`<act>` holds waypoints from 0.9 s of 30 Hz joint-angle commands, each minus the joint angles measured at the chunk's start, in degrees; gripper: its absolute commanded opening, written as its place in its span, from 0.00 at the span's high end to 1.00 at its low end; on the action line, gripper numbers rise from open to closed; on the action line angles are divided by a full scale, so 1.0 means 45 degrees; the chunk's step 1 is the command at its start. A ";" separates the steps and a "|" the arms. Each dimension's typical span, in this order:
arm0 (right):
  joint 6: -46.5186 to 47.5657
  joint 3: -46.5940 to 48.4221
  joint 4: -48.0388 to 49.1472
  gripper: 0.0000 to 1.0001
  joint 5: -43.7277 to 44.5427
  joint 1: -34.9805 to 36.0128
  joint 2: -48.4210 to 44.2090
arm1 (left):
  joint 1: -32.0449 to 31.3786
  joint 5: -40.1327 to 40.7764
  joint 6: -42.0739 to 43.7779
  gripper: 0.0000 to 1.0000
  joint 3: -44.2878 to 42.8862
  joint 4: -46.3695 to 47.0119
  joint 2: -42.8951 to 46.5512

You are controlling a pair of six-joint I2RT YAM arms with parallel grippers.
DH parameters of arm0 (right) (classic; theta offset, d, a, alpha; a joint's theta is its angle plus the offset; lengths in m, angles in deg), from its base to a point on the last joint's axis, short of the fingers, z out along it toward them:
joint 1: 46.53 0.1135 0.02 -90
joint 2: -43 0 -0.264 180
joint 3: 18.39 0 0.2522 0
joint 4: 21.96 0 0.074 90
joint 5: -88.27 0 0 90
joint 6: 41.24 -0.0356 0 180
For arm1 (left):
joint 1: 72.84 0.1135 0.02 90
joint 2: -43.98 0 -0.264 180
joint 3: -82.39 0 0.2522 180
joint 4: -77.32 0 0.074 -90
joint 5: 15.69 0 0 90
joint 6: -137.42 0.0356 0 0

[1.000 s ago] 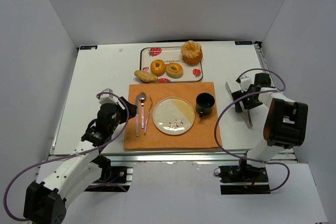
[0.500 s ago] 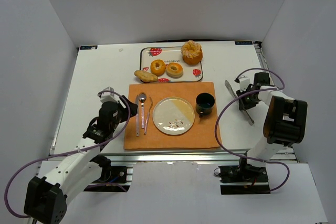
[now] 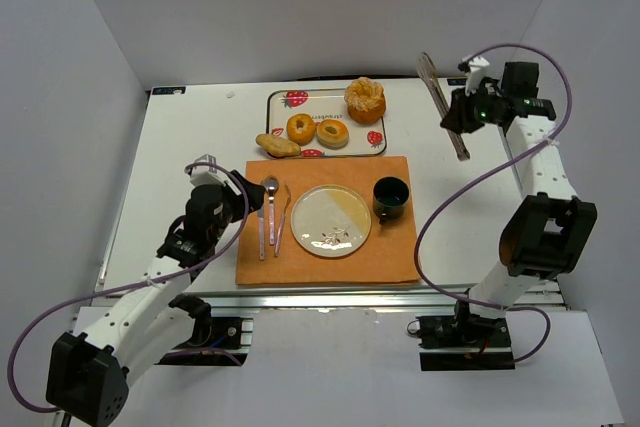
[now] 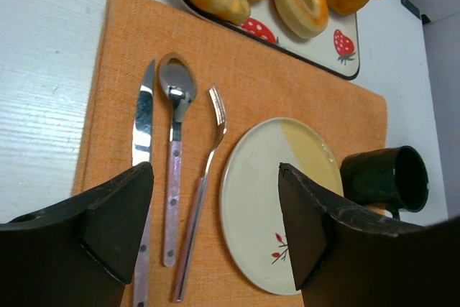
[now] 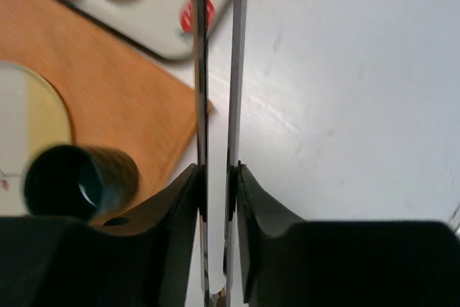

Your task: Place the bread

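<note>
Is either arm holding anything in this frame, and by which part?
The right gripper holds metal tongs, its fingers squeezing both blades together partway along their length. The left gripper is open and empty.

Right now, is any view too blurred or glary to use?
Top external: sharp, even light, only a bright strip at the near edge of the table. Left wrist: crisp on the spoon, claw fingers dark. Right wrist: cup and tray smeared, tongs soft.
</note>
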 commanded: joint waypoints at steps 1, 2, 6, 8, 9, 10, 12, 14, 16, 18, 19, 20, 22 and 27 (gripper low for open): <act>-0.1035 0.1063 -0.0133 0.65 -0.1504 0.0933 0.0002 | 0.0024 -0.0302 -0.0098 0.20 -0.0604 0.0661 -0.0242; -0.1172 0.1298 -0.0012 0.63 -0.1678 0.1091 0.0099 | 0.0024 -0.0322 -0.0138 0.20 -0.0624 0.0759 -0.0301; -0.2148 0.2685 0.0068 0.61 -0.2536 0.1503 0.1270 | 0.0024 -0.0342 -0.0352 0.20 -0.0761 0.0760 -0.0321; -0.3123 0.3078 0.0476 0.60 -0.3065 0.1503 0.1719 | 0.0024 -0.0323 -0.0431 0.20 -0.0819 0.0760 -0.0283; -0.3900 0.3078 0.0729 0.60 -0.3182 0.1522 0.1799 | 0.0024 -0.0284 -0.0489 0.20 -0.0839 0.0760 -0.0263; -0.4295 0.2923 0.1003 0.60 -0.3183 0.1503 0.1819 | 0.0024 -0.0245 -0.0528 0.20 -0.0858 0.0740 -0.0224; -0.5154 0.2747 0.1804 0.60 -0.3222 0.1503 0.1955 | 0.0024 -0.0167 -0.0664 0.20 -0.0820 0.0740 -0.0107; -0.6092 0.2785 0.2175 0.59 -0.2970 0.1911 0.2188 | 0.0024 -0.0108 -0.0782 0.20 -0.0761 0.0740 -0.0029; -0.6620 0.2882 0.2274 0.59 -0.2406 0.2010 0.2481 | 0.0024 -0.0088 -0.0938 0.20 -0.0664 0.0760 0.0011; -0.6973 0.2941 0.2546 0.59 -0.2072 0.2128 0.2658 | 0.0024 -0.0088 -0.1036 0.20 -0.0644 0.0740 -0.0028; -0.7149 0.2961 0.2626 0.59 -0.1703 0.2167 0.2717 | 0.0024 -0.0088 -0.1056 0.20 -0.0624 0.0740 -0.0067; -0.7479 0.3000 0.2684 0.59 -0.1506 0.2283 0.2872 | 0.0024 -0.0088 -0.1075 0.20 -0.0624 0.0953 -0.0087; -0.8103 0.3058 0.2958 0.59 -0.0240 0.2517 0.3010 | 0.0024 -0.0088 -0.1115 0.20 -0.0643 0.1150 -0.0184; -0.8790 0.2845 0.3933 0.58 0.2245 0.2851 0.2972 | 0.0024 -0.0049 -0.1173 0.20 -0.0702 0.1248 -0.0379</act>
